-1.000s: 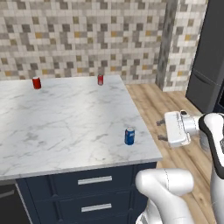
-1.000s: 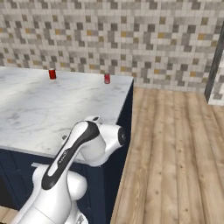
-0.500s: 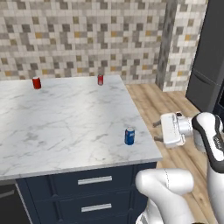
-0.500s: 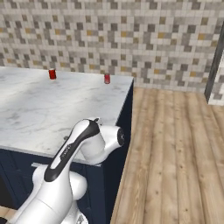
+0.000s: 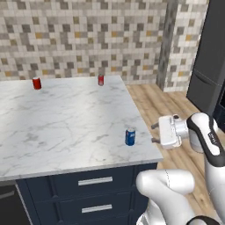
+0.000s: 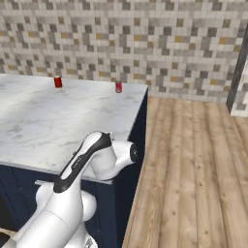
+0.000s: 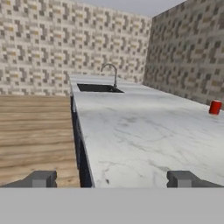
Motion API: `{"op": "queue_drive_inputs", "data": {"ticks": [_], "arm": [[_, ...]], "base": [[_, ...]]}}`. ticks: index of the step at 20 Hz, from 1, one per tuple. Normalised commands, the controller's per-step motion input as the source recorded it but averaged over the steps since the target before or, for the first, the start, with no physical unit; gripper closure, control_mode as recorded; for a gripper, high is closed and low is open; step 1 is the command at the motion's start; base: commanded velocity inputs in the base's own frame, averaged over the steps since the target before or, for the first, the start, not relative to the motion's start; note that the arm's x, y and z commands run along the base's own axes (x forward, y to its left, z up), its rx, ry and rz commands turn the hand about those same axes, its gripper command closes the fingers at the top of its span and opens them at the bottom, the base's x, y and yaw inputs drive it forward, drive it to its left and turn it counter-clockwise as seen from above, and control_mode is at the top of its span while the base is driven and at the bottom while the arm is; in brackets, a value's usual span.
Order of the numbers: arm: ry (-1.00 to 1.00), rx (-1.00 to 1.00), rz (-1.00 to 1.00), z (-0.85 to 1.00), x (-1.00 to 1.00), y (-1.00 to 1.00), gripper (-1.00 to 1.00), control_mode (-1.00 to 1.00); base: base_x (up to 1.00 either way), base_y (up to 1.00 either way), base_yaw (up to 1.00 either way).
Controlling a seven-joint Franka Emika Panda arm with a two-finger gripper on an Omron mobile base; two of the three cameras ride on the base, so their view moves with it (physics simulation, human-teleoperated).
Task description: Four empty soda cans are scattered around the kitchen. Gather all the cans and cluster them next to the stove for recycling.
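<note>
A blue soda can (image 5: 130, 136) stands upright near the front right corner of the white marble counter (image 5: 66, 123). My gripper (image 5: 154, 133) hangs just off the counter's right edge at the can's height, a short way to its right. It is open, with nothing between its fingers, which point toward the can. Two red soda cans (image 5: 37, 83) (image 5: 101, 80) stand along the counter's far edge, also seen from the right as can (image 6: 58, 82) and can (image 6: 118, 87). In the hand view the open gripper (image 7: 111, 179) looks along the counter, with a red can (image 7: 215, 107) at the right. The stove is out of view.
Wood plank floor (image 6: 193, 160) lies to the right of the counter. A tall dark appliance (image 5: 211, 57) stands at the far right. Navy drawers (image 5: 94, 181) sit under the counter front. A sink (image 7: 98, 88) with a faucet (image 7: 111, 70) is at the counter's far end.
The gripper has moved a little left, closer to the counter's right edge and the blue can. Its jaws stay open. The cans have not moved.
</note>
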Motion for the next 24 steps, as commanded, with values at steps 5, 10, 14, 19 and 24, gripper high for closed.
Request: {"op": "queue_drive_inputs", "data": {"ticks": [5, 10, 14, 19, 24], "arm": [[0.01, 0.00, 0.00, -0.17, 0.22, 0.00, -1.00, -1.00], [0.00, 0.00, 0.00, -0.16, 0.24, 0.01, -1.00, -1.00], [0.01, 0.00, 0.00, -0.13, 0.22, 0.03, -1.00, -1.00], [0.01, 0.00, 0.00, -0.12, 0.22, 0.04, -1.00, -1.00], [0.01, 0.00, 0.00, -0.13, 0.27, 0.01, -1.00, -1.00]], "base": [[0.00, 0.00, 0.00], [0.00, 0.00, 0.00], [0.00, 0.00, 0.00], [0.00, 0.00, 0.00], [0.00, 0.00, 0.00]]}}
